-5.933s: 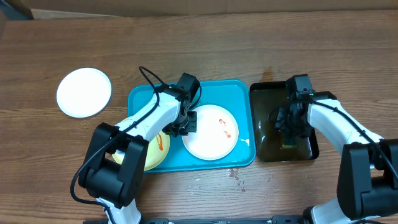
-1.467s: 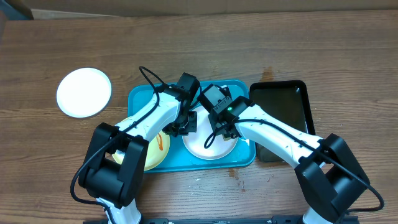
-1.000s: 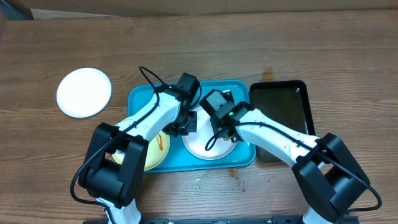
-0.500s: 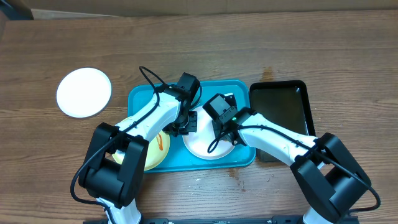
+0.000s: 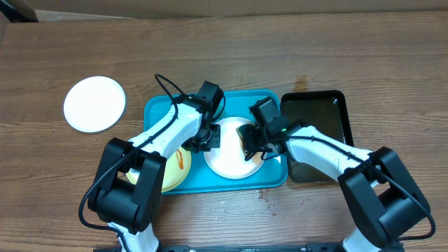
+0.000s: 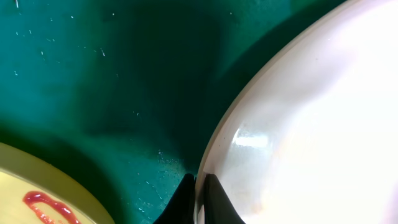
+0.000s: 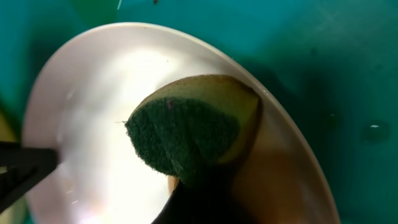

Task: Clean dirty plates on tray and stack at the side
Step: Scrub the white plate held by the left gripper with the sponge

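White-shelled arms [image 5: 166,131] with black joints [image 5: 124,183] and thin black cables [image 5: 163,83].

Brown wood-grain table [image 5: 280,56]. Far left on it, well apart from the rest, a lone white plate [image 5: 94,103]. At centre a turquoise tray [image 5: 245,101] and, just beside its right edge, a smaller black tray [image 5: 318,112]. Also on the wood: a dark stain [image 5: 301,82] by the black tray's far corner and reddish specks [image 5: 264,196] near the turquoise tray's near rim.
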Controlling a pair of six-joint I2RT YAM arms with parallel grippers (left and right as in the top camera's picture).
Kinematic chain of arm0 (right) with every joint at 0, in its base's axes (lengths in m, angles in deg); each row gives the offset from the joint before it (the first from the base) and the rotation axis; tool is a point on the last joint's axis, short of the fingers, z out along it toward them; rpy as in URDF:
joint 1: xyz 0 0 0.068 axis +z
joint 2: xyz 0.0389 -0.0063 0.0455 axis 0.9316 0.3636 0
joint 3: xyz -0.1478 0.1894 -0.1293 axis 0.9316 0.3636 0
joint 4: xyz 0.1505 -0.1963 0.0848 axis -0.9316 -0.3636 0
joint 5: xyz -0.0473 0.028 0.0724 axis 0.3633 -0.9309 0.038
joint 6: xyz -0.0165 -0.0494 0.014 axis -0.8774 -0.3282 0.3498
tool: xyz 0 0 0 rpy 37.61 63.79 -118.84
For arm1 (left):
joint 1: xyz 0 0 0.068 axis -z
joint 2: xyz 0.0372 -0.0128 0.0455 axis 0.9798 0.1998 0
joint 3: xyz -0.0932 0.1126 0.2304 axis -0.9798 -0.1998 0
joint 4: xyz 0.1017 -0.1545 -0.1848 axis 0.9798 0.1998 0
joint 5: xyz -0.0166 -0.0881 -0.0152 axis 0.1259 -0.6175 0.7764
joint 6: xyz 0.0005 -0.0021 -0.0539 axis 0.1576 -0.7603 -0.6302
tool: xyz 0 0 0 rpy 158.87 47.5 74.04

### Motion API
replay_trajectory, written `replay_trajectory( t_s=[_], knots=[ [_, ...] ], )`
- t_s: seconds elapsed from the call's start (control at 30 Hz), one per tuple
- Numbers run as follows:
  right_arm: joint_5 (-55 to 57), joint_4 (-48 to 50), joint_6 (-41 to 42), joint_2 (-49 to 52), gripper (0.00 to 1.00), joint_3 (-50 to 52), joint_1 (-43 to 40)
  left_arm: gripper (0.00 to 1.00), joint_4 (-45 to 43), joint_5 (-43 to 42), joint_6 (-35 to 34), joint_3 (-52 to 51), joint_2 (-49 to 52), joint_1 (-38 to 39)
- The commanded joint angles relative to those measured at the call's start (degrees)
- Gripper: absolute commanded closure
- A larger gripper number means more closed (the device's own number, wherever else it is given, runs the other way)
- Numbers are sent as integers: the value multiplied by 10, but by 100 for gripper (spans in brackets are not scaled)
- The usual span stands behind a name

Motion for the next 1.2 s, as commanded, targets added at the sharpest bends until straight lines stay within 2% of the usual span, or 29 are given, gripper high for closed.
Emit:
replay_trajectory(
  t_s=[0.0,0.07,0.17,0.33,0.4,0.47,0.6,0.87,1.17],
  knots=[
    [-205,28,-10,17,96,7,-45,96,-3,12,9,-4,5,1],
    [-304,47,-20,16,96,-6,-82,96,-3,12,9,-4,5,1],
    [-389,42,-24,5,96,-29,-125,96,-2,12,9,-4,5,1],
    [-404,-4,-57,-33,96,-32,-148,96,-2,11,9,-4,5,1],
    [-364,-51,-72,-39,96,-32,-145,96,-3,11,9,-4,5,1],
    [-271,-106,-86,-38,96,-30,-133,96,-3,11,9,-4,5,1],
    [-139,-121,-86,-37,96,-13,-107,96,-3,12,9,-4,5,1],
    [-26,-91,-63,-33,96,2,-48,96,-4,11,9,-4,5,1],
    [-8,-62,11,2,96,2,2,96,-4,12,9,-4,5,1]
  ],
)
